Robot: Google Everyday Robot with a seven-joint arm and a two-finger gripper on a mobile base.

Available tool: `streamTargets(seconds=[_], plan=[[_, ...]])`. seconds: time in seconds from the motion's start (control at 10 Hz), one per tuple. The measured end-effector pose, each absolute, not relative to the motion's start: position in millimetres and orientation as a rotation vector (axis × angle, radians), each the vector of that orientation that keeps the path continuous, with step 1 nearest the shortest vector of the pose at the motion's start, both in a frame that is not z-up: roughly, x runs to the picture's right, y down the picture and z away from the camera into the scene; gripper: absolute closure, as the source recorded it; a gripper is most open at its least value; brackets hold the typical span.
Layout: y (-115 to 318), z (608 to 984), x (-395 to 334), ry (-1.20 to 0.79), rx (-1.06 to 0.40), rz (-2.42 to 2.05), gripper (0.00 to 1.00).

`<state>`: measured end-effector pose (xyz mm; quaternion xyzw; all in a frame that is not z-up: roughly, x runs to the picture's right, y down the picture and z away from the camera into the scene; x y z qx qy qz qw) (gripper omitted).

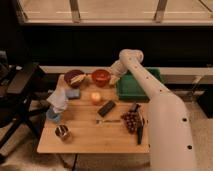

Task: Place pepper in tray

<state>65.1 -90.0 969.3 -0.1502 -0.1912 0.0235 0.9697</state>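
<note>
My gripper (114, 78) hangs from the white arm at the back of the wooden table, between the red-orange bowl (100, 77) and the left wall of the green tray (133, 89). It is low, close to the tray's left rim. The pepper is not visible in this view; it may be hidden at the gripper. The inside of the tray that shows is bare green.
A dark bowl (75, 77) stands left of the red-orange bowl. On the table lie a round yellow-orange fruit (95, 97), a black block (106, 108), grapes (131, 120), a blue sponge (73, 93), a cloth (58, 99) and a metal cup (62, 132).
</note>
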Motion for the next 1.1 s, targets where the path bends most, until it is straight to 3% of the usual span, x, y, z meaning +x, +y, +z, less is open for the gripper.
streamTargets(seconds=[0.9, 1.1], plan=[[-68, 966, 49, -0.434, -0.364, 0.005, 0.21], [-65, 970, 51, -0.426, -0.376, 0.009, 0.38]])
